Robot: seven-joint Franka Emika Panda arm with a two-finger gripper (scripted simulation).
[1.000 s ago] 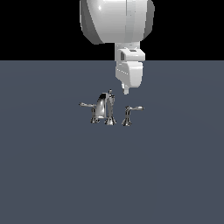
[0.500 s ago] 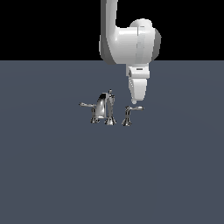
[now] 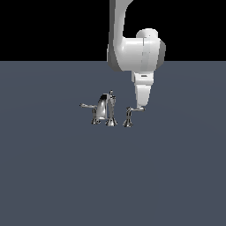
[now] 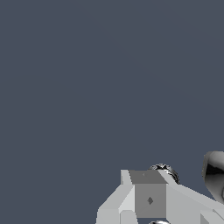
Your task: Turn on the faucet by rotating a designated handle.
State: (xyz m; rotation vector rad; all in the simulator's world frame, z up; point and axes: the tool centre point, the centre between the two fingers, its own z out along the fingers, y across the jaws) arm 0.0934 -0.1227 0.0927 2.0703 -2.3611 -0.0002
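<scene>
Glossy chrome faucet (image 3: 106,110), mirror-bright handle (image 3: 132,110)

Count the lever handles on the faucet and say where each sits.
2. One lever sticks out on the exterior view's left, its post overlapping the spout; the other handle stands apart on the right, beneath the hand.

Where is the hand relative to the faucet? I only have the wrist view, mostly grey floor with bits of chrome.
Observer: In the exterior view the hand points down, its tip at the free end of the handle.
Operator: Which handle is that?
Observer: The one on the exterior view's right of the faucet, on its own post, clear of the arched spout.
Operator: Is anything near the other lever?
Observer: No. The other lever sticks out toward the exterior view's left, on the far side of the spout from the hand, with nothing near it.
</scene>
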